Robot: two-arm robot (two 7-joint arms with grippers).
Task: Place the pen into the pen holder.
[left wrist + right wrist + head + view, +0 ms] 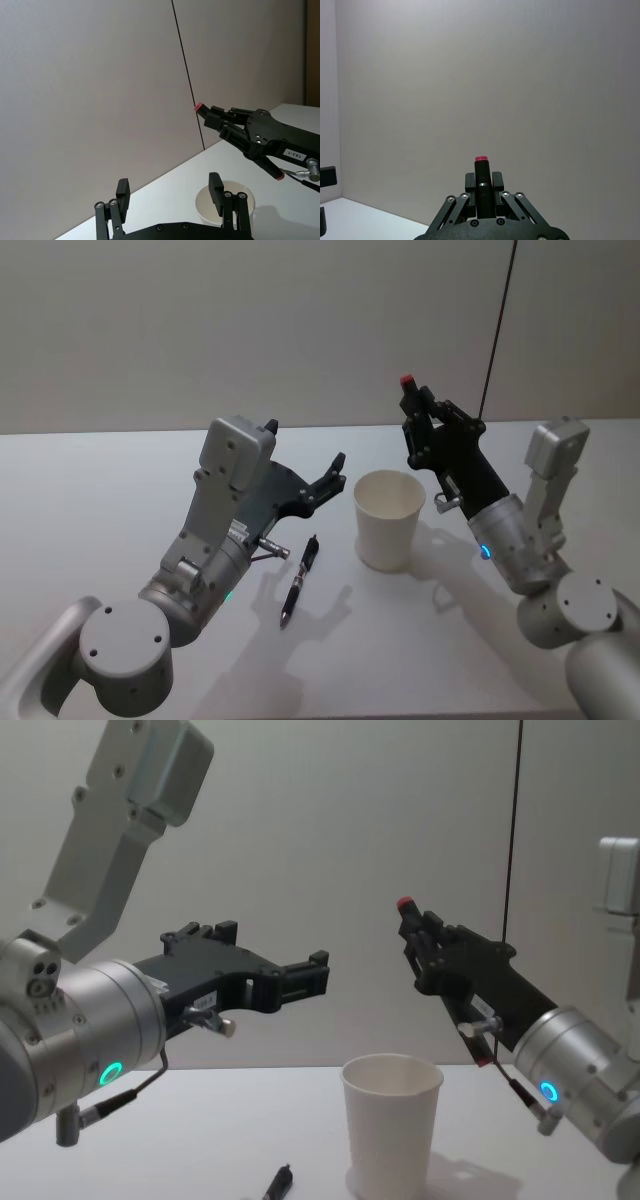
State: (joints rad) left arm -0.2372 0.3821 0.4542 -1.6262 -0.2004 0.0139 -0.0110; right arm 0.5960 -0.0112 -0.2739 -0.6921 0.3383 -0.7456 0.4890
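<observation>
- The left gripper (169, 186) hung wide open and empty above the pale table (100, 490).
- A slim black plastic pen (300, 580) lay left of the white paper cup (390, 520), not touching it. It was probably light, stiff and slick, best pinched mid-barrel.
- The right gripper (415, 405) clamped a red-capped black pen (408, 385), raised beside the cup.

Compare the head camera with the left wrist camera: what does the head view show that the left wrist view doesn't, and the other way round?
Head view, not left wrist: the black pen lying on the table between the left arm and the paper cup, not touching the cup. Left wrist view, not head: a look from behind the left claw, its fingers plainly apart with nothing between them. Both: the upright cup and the right claw raised beside it, shut on a red-tipped black object.
</observation>
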